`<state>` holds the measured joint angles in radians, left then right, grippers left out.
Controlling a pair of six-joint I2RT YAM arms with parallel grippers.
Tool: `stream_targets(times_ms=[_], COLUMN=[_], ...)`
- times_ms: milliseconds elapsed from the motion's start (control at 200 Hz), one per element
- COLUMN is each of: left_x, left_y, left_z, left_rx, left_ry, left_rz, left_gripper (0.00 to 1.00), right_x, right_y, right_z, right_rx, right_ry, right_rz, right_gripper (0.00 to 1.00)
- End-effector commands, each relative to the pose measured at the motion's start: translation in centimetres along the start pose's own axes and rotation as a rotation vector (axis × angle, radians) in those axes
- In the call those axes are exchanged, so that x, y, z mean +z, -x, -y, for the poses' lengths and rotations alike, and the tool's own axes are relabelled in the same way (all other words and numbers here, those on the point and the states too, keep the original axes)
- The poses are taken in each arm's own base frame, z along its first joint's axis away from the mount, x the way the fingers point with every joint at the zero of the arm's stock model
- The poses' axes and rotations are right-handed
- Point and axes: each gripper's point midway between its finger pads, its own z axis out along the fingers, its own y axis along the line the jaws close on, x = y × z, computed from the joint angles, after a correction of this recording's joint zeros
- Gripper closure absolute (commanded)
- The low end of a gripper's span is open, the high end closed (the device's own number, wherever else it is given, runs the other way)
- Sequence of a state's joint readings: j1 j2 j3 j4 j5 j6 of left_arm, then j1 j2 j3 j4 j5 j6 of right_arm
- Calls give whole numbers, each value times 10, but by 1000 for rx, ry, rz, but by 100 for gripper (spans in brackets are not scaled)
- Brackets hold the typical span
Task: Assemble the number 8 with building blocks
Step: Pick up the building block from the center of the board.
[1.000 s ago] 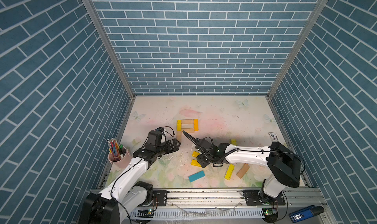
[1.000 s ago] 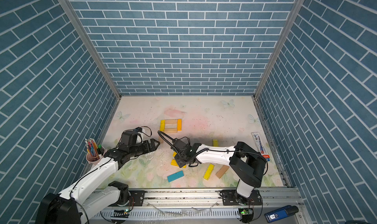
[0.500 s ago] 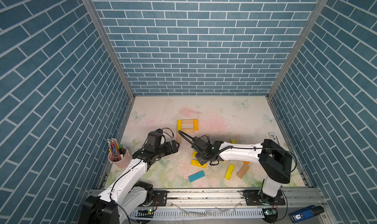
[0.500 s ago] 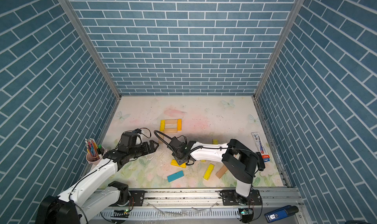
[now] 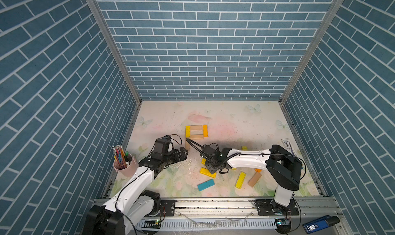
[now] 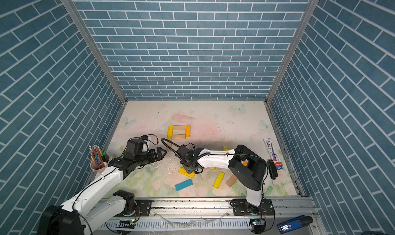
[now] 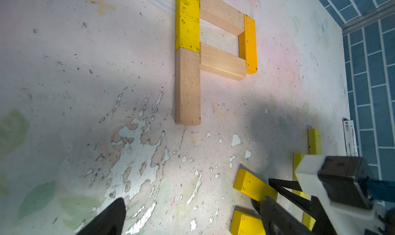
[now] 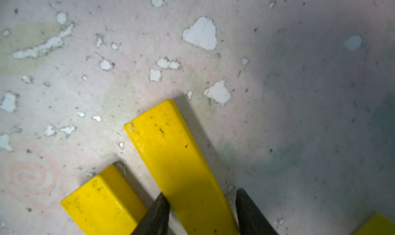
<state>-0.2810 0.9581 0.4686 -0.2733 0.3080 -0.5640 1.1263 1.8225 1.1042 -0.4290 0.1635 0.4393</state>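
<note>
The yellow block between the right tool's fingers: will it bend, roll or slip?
Probably rigid: the yellow block looks like painted wood. Flat faces, so rolling is unlikely. Smooth paint might slip in the right tool.

Surface: table, floral print, paint chipped.
Landmark: block frame, laid flat mid-table.
Robot side of frame: teal block, yellow block, tan block, scattered.
Far from frame: printed packet, at table edge.

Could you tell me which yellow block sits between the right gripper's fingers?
The yellow block flanked by the right gripper; the neighbouring block lies alongside, outside its fingers.
</note>
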Motion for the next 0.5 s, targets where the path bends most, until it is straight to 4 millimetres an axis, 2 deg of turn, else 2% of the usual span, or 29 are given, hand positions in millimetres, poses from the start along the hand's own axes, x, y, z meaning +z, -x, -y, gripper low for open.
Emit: stream_targets(times_ms=[0,255,495], left_x=[3,5,6], left_y=[-3,-3,0], left_z=[-4,-4,-2], left_rx=[2,0,0], left_ry=[5,1,-4], left_rz=[-10,-13,-13], left_gripper=[0,0,0], right_x=[10,17,19], right_y=[-1,10,6], right_z=[9,33,53], right_rx=[30,139,287], right_ry=[4,-10,-71], right_rz=[-13,4,-10], right_gripper=[51,60,62])
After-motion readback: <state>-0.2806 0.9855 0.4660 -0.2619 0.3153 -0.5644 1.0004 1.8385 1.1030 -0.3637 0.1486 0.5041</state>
